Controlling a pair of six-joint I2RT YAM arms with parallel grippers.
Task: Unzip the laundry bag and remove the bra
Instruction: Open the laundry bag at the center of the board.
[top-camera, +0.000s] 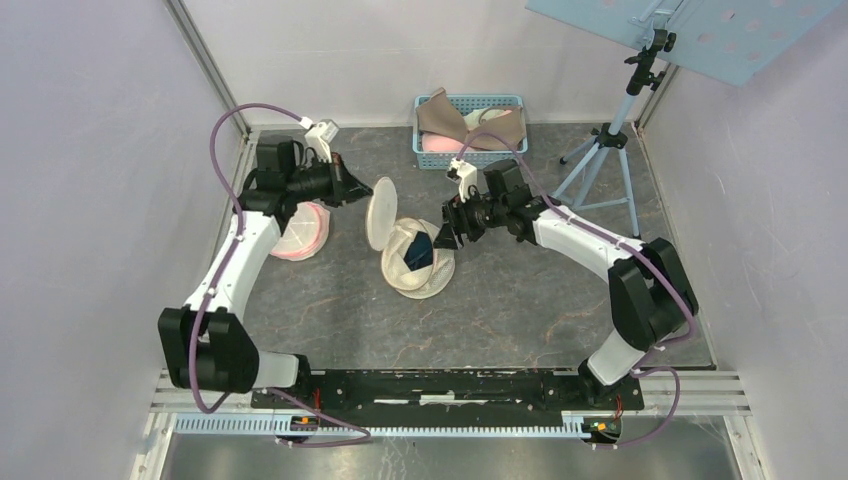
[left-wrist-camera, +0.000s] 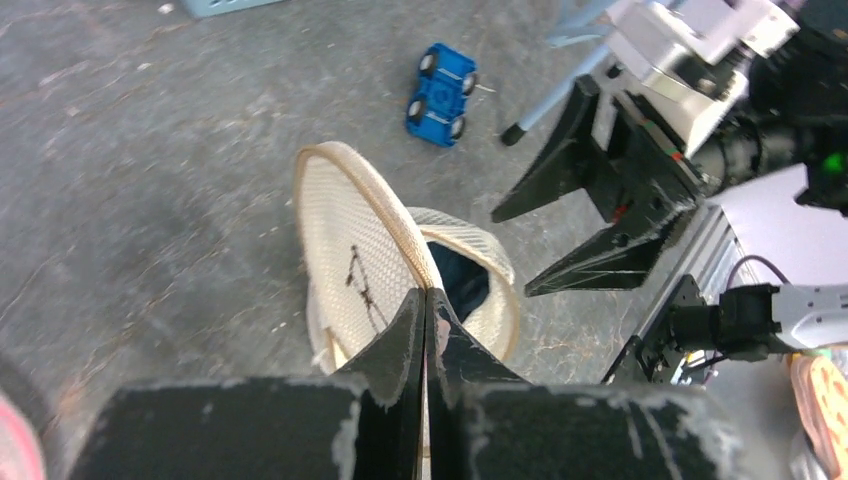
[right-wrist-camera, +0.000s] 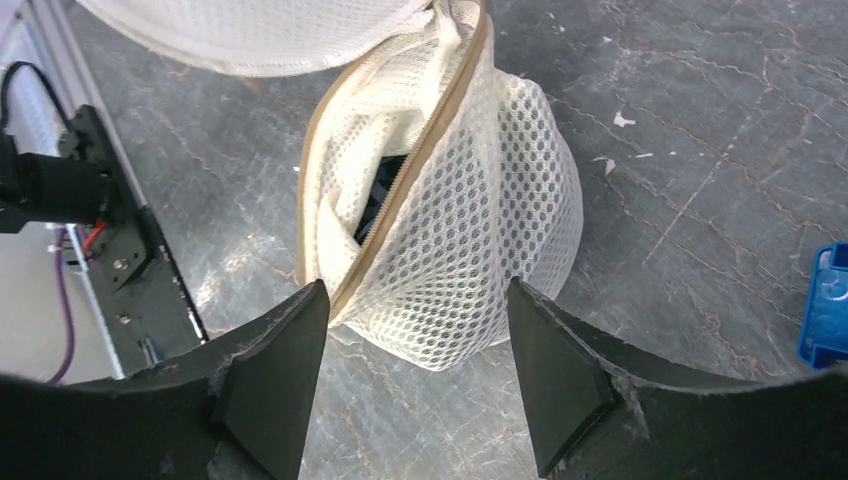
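Bra (right-wrist-camera: 378, 205) looks soft and limp; pinch its dark fold in the laundry bag (right-wrist-camera: 500, 200), right gripper (right-wrist-camera: 415, 290) open, left gripper (left-wrist-camera: 427, 297) shut.

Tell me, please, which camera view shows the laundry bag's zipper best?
The right wrist view: the zipper lies open and sharp down the laundry bag. The left wrist view shows only its tan edging; the top view, too small.

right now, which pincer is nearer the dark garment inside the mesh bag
Right. The right pincer hangs open just beside the dark garment at the mouth of the mesh bag. The left pincer is shut and farther off, by the raised flap.
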